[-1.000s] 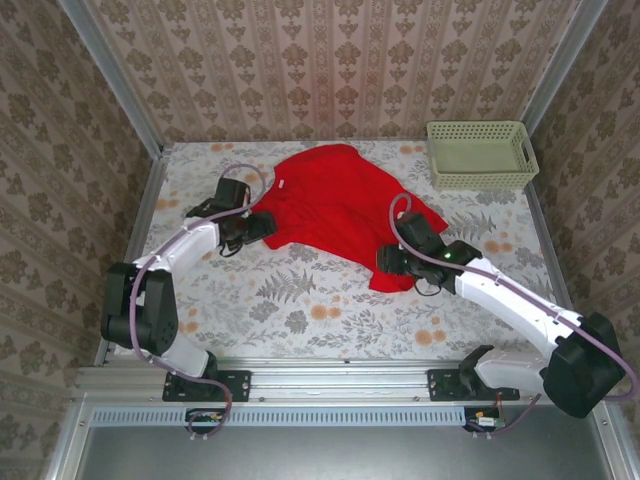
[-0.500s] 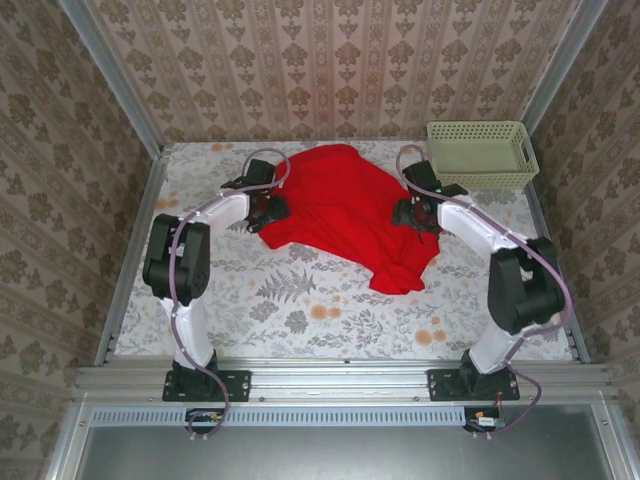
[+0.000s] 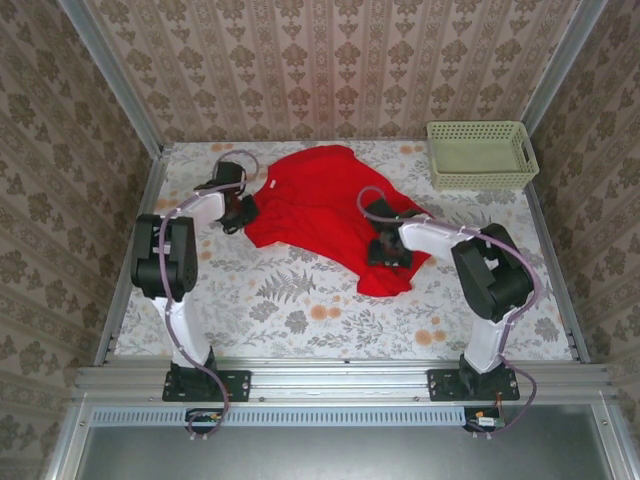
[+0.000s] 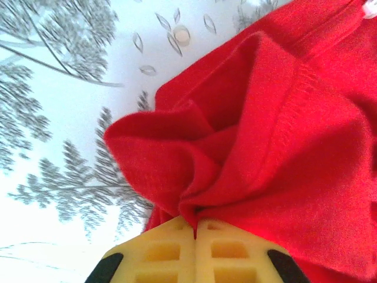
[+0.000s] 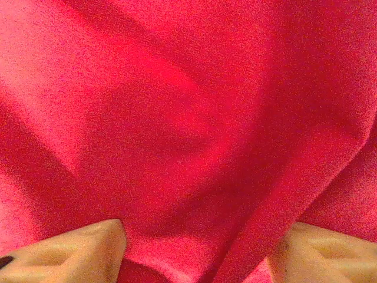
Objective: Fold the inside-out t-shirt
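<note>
The shirt point(image 3: 322, 203) lies rumpled on the table point(image 3: 300, 310), a little past its middle and towards the far side, with one flap trailing down towards the near right. The basket point(image 3: 480, 155) sits apart from it at the far right corner.

The left gripper point(image 3: 240, 210) is at the shirt's left edge and has closed since a second ago, when it was wide open. In the left wrist view its yellow fingers point(image 4: 165, 253) meet with no gap, and a bunched fold of the shirt point(image 4: 283, 147) is pinched between them, with the table point(image 4: 59, 88) pale beside it. Compared with half a second ago, that gripper sits slightly further left, and the shirt's left corner has come out with it.

The right gripper point(image 3: 388, 250) has moved more. Half a second ago it was up at the shirt's right edge, not far from the basket; now it is nearer the arms and further in, over the lower right part of the cloth. Its jaws stand well apart. The right wrist view shows a finger point(image 5: 88, 244) at each bottom corner and loose folds of the shirt point(image 5: 177, 118) spread across between them, with nothing gripped. Whether the tips press the cloth I cannot tell. The shirt's right side has drawn in somewhat since then.
</note>
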Controlling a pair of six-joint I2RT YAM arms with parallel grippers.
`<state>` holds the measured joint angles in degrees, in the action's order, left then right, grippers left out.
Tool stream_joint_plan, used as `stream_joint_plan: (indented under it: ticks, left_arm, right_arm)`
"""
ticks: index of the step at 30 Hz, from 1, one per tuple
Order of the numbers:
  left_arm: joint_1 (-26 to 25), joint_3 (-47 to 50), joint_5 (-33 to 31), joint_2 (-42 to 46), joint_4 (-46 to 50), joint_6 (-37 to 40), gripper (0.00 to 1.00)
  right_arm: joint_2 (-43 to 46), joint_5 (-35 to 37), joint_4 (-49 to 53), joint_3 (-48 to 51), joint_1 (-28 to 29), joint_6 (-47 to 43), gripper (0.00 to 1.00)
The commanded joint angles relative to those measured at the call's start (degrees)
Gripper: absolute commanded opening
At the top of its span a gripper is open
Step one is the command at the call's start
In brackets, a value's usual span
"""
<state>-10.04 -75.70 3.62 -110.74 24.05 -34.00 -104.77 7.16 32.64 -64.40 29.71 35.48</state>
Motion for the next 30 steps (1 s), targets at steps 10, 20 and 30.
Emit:
stream_joint_plan:
  ticks: [10,20,30]
  left_arm:
    - [1.4,2.2,2.3,10.6,1.5,2.4,0.01]
    - [-0.3,11.9,2.2,20.8,-1.0,-0.6,0.0]
    - [8.7,22.7,1.1,32.0,-1.6,-3.9,0.0]
  right_arm:
    - [4.2,-2.1,5.6,-9.5,12.8,1.0,0.64]
    - [-11.6,2.9,8.5,-28.6,-3.8,-9.5,0.67]
    - [-19.8,5.1,13.8,-31.9,-9.3,-8.0,0.53]
